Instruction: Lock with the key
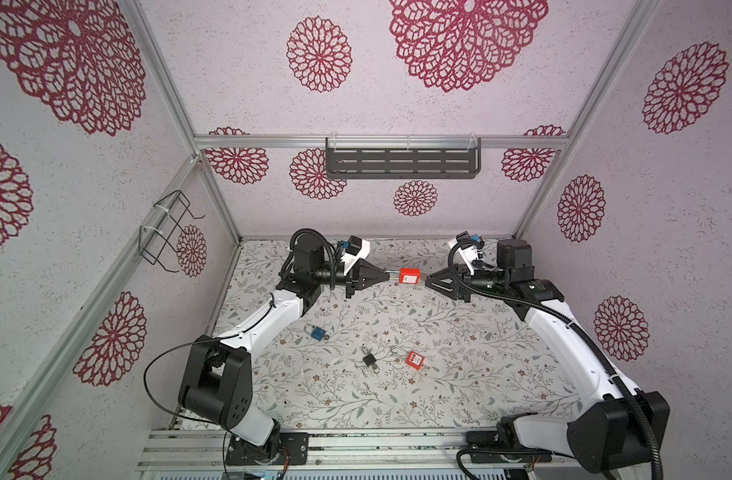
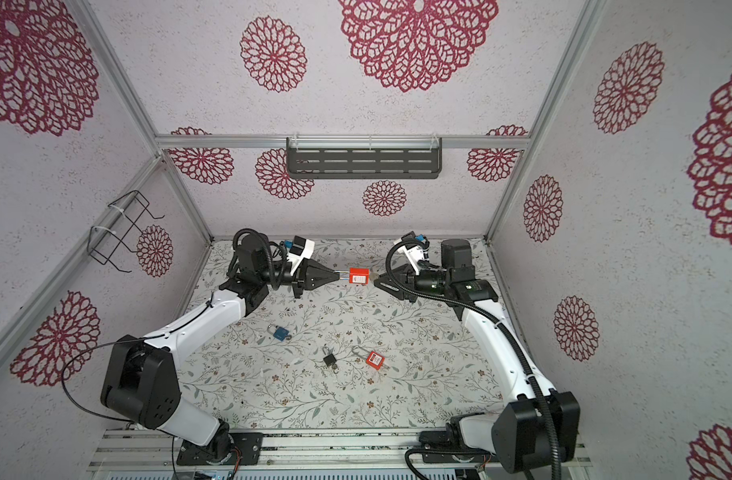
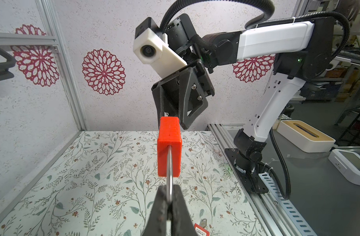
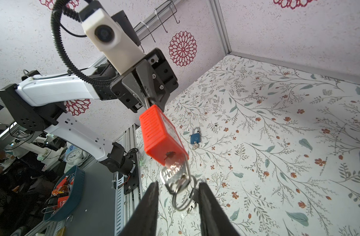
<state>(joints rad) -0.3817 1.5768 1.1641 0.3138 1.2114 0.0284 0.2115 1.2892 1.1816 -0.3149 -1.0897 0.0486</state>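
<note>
Two sets of fingers to log. Found left gripper [image 1: 387, 275] clenched on the steel shackle [image 3: 170, 179] of the red padlock [image 1: 409, 276], pinching it at the very tips; confirmed in left wrist view. Found right gripper [image 4: 178, 183] parted, straddling the key [image 4: 174, 173] with a gap showing on at least one side; no firm pinch visible. Noted key seated in the keyway at the padlock's base end, bow sticking out, key ring [image 4: 175, 201] dangling from it between the fingers.

Recorded padlock as a ribbed orange-red plastic block with a white label on one broad face. Held roughly level in mid-air over the far half of the floral table [image 1: 439, 390], shackle end toward left gripper, key end toward right. Seen in both top views between the two gripper noses, clear of the tabletop.

Counted three more locks lying flat nearer the front: blue padlock [image 1: 315, 332], black padlock [image 1: 369, 360], second red padlock [image 1: 414, 358]; all well apart from the held one and lower. Marked bare tabletop to either side of the grippers and behind them, up to the back wall [image 1: 356, 216]. Logged dark slotted shelf [image 1: 401, 163] high on that wall and wire rack [image 1: 165, 232] on the left wall [image 1: 86, 249], both well clear of the arms.
</note>
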